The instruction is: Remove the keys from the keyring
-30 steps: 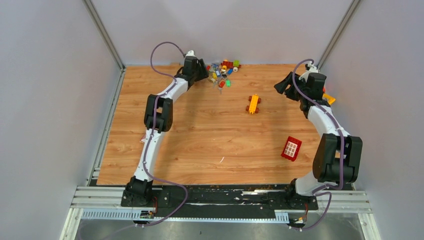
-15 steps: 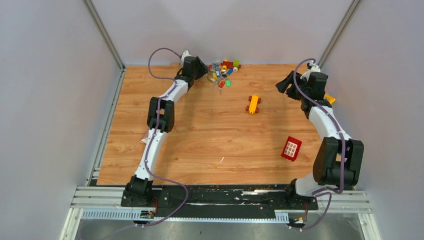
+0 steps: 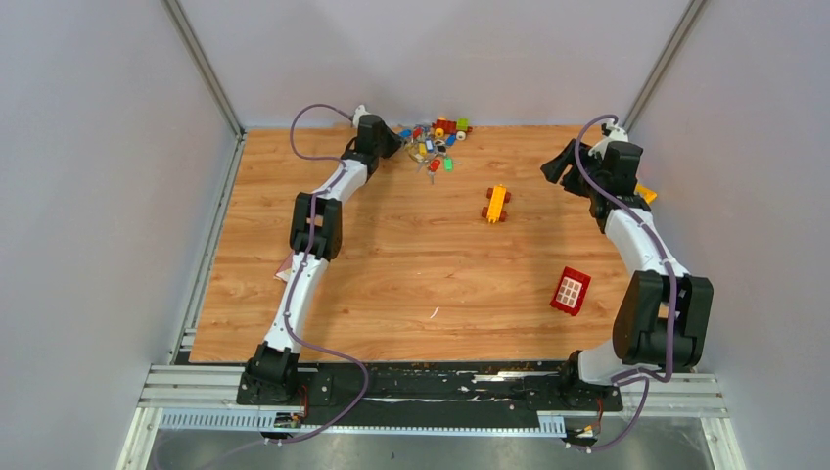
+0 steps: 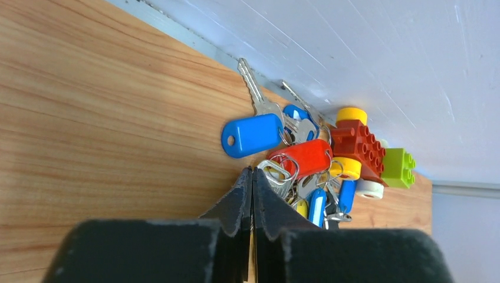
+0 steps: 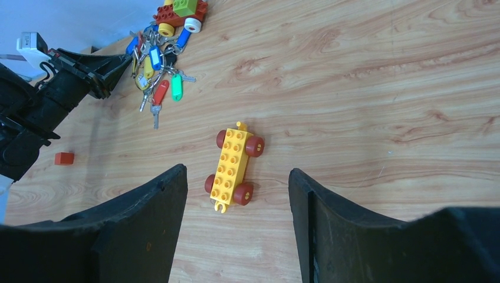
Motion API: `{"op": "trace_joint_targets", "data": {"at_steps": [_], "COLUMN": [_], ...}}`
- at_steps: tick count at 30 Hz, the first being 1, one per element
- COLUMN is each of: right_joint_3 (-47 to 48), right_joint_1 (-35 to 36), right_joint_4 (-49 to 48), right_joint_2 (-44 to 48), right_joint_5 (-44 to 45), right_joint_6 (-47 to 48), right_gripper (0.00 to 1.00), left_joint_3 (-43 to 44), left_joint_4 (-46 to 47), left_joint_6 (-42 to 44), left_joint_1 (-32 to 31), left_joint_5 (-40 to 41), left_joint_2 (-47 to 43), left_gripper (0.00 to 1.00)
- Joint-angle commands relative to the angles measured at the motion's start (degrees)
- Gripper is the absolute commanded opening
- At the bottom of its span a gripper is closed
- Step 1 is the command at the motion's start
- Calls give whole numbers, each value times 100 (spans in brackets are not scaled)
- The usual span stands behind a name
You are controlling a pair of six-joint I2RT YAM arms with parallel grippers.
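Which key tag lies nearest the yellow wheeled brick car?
The green tag, on the bunch's side facing the car; the red tag beside it and the blue tags lie farther off.

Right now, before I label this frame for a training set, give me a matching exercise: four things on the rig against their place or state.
Things:
1. left tool
2. right tool
3. yellow toy car
4. red window brick

Places or states:
A. lies toward the near right of the table
B. fingers wide apart
C. fingers pressed together at the keys
D. stands alone, mid-table

Pairs: 1-C; 2-B; 3-D; 4-A
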State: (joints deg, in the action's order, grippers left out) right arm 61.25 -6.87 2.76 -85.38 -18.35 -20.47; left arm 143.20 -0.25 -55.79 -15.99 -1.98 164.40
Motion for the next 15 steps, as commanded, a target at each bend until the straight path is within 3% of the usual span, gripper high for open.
{"op": "trace_joint_targets", "data": {"at_steps": [1, 4, 9, 12, 15], "right_joint_3": [294, 663, 1848, 2628, 3519], "right_joint_1": [10, 118, 930, 1366, 1666], "right_joint_4": [-231, -206, 316, 464, 501], "right_joint_2": [-191, -653, -1695, -2474, -3200], "right_joint_5": [-172, -494, -349, -118, -106], "right_joint_6": [-29, -50, 331, 366, 178], "right_gripper": [64, 63, 64, 64, 64], "left_joint_3": [-139, -431, -1270, -2239, -3185], "left_joint_4": [-345, -291, -207, -22, -1], "left_joint_6": [122, 258, 579, 867, 1269], "left_joint_1": [-53, -54, -53, -53, -51], "left_joint_5": [-378, -591, -1031, -1010, -628], "left_joint_2": [208, 53, -479, -1318, -2267], "left_gripper": [0, 0, 0, 0, 7]}}
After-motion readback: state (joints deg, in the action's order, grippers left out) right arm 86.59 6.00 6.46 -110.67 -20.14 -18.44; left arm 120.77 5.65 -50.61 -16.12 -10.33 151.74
